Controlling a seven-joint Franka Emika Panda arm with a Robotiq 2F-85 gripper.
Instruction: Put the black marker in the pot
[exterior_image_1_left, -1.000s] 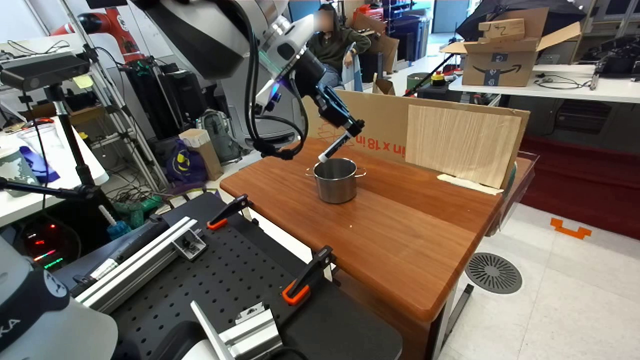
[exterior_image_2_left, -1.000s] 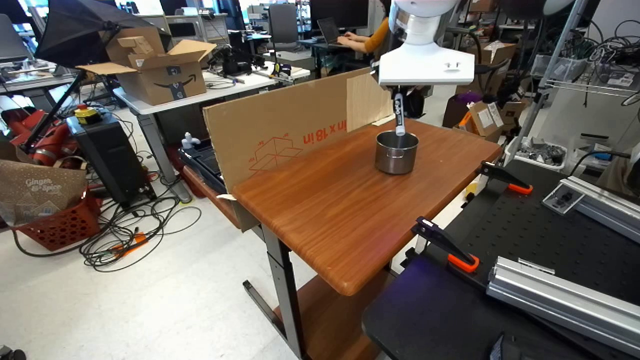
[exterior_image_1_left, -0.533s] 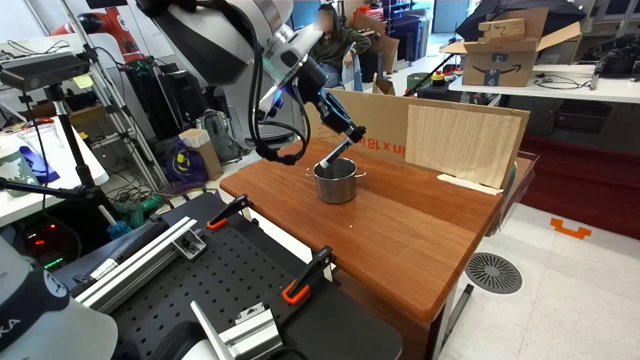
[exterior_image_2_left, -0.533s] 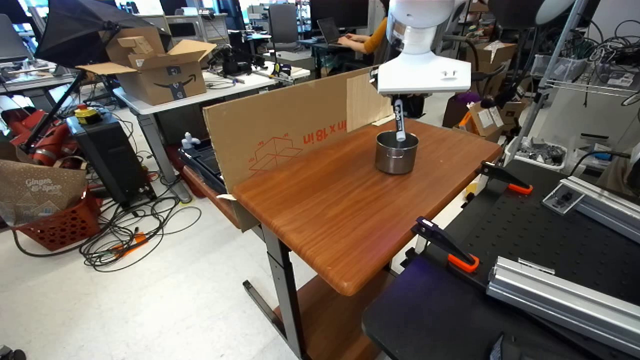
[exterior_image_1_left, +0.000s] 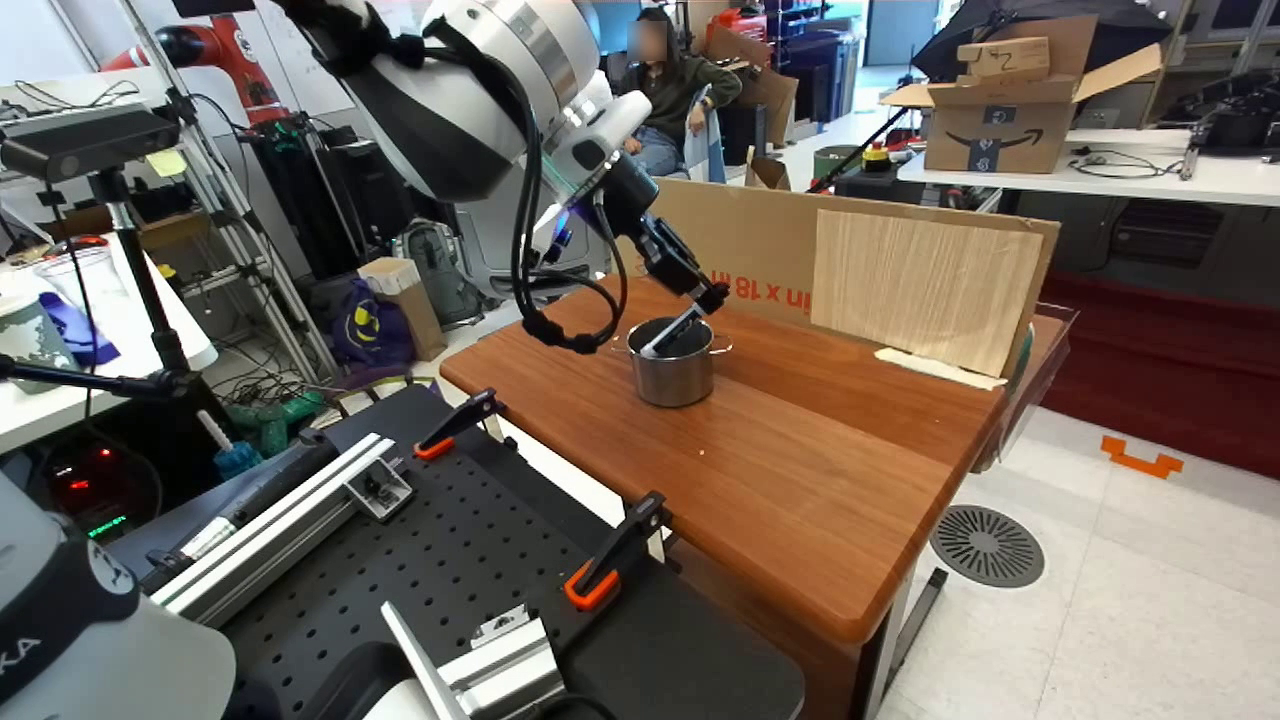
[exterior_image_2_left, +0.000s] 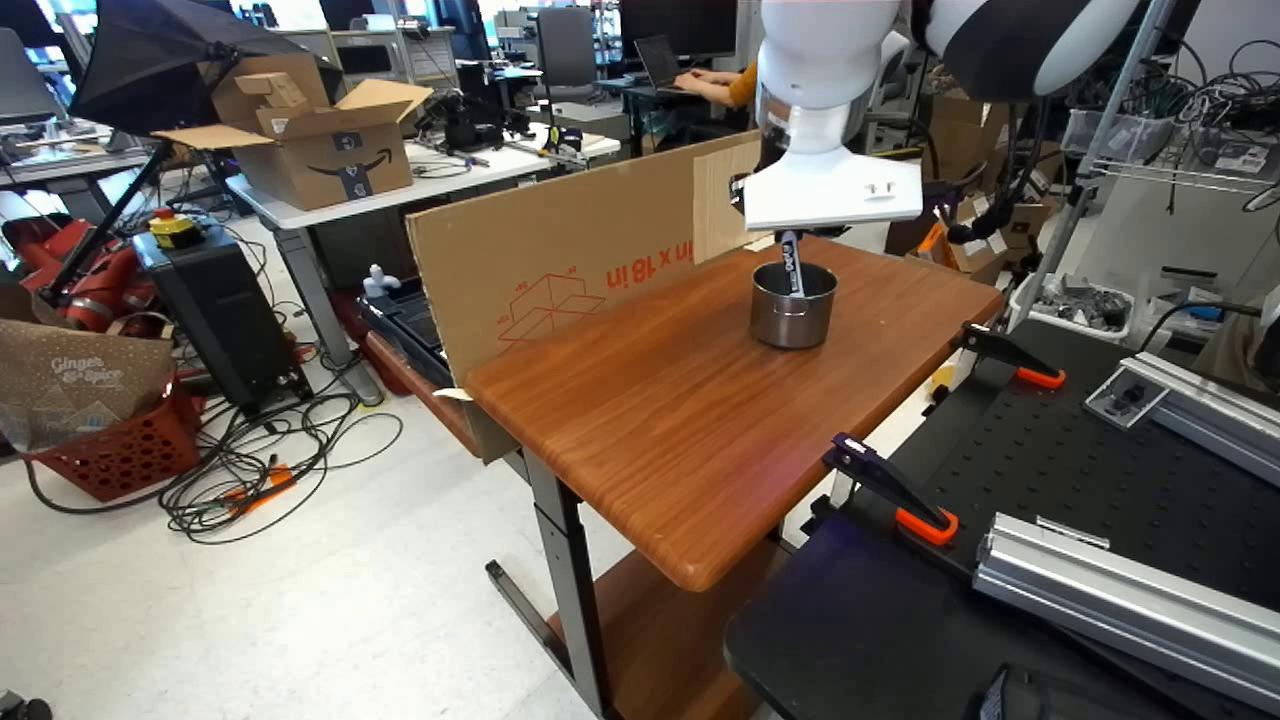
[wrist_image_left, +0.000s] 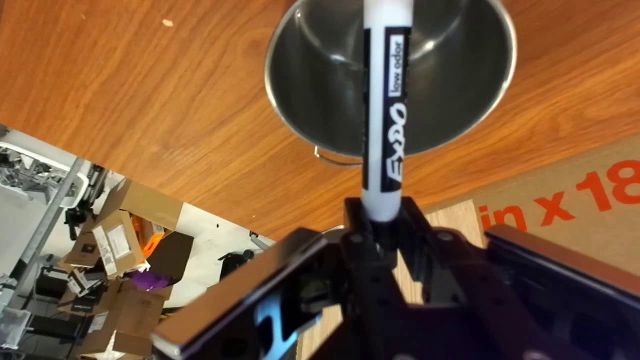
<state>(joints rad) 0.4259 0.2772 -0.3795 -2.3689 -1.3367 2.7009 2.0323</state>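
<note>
My fingers (wrist_image_left: 414, 225) are pinched narrow on one end of the black marker (wrist_image_left: 386, 107), which reaches out ahead of me with its white Expo lettering facing my wrist camera. I hold it at a slant, and in both exterior views its far, pale end shows within the mouth of the steel pot (exterior_image_1_left: 675, 382). That end appears to be inside the rim, but I can't tell whether it touches the inner wall; the wrist view cuts it off at the top. My fingers themselves are above the rim.

The pot stands upright on the reddish-brown worktop (exterior_image_1_left: 800, 460). A small pale speck (wrist_image_left: 167, 23) lies on the wood, apart from the pot. Along the far edge rises a cardboard sheet (exterior_image_2_left: 470, 270) with orange-red print, and a wood-grain panel (exterior_image_1_left: 920, 290) stands flat against it. Across from the sheet, a black perforated board (exterior_image_1_left: 450, 520) lies alongside the worktop, with two dark clamps (exterior_image_2_left: 890, 485) along its edge. Farther out, a cardboard box (exterior_image_1_left: 1000, 130) with spread flaps sits on a white table (exterior_image_1_left: 1110, 185), a smaller box (exterior_image_1_left: 1003, 60) resting at its top. In an exterior view, a seated person (exterior_image_1_left: 665, 100) shows beyond the cardboard.
</note>
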